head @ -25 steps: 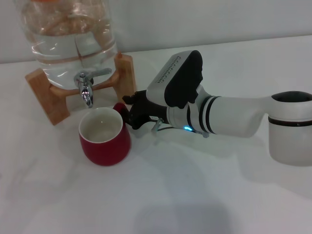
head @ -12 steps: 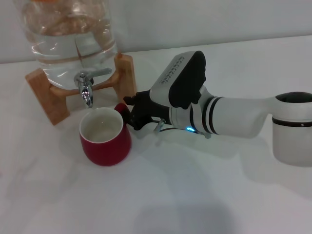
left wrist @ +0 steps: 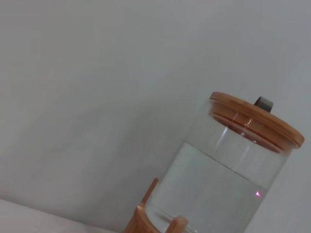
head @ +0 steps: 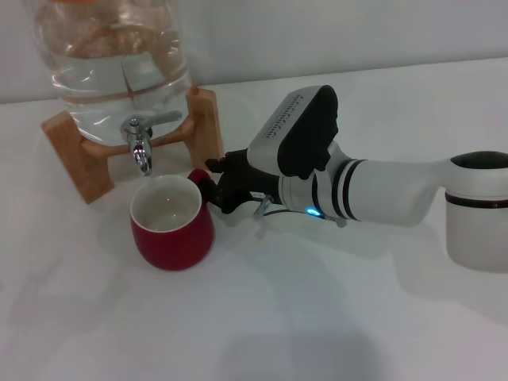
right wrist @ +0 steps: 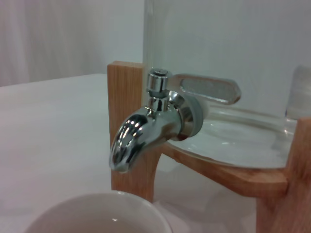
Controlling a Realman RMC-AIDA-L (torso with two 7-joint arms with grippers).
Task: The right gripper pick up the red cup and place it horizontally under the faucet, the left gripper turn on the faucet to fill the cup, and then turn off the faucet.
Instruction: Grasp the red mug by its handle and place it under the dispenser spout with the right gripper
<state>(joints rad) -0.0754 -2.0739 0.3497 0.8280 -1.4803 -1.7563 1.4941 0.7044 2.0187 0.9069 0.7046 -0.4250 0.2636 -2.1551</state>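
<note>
- Under the faucet (head: 140, 143), the cup (head: 171, 222) stood upright on the worktop (head: 317, 317), its rim just below the spout and slightly toward the robot; over the last 1 second it had barely shifted.
- The right gripper (head: 216, 189) had eased a little to the right and away from the cup body across those 3 head views, though its tips were still at the small red handle.
- I judged the placing step to be about done: the cup was set down and the arm was now still, its jaws no wider than before.
- The fingers (head: 213, 166) looked parted by a small gap, 1 above and 1 below the handle; whether they still pinched it I could not tell.
- The right wrist view showed the spout over the cup's white rim (right wrist: 97, 213), lever (right wrist: 209, 88) untouched.
- The left gripper was out of sight; its camera saw only the jar (left wrist: 218, 174).
</note>
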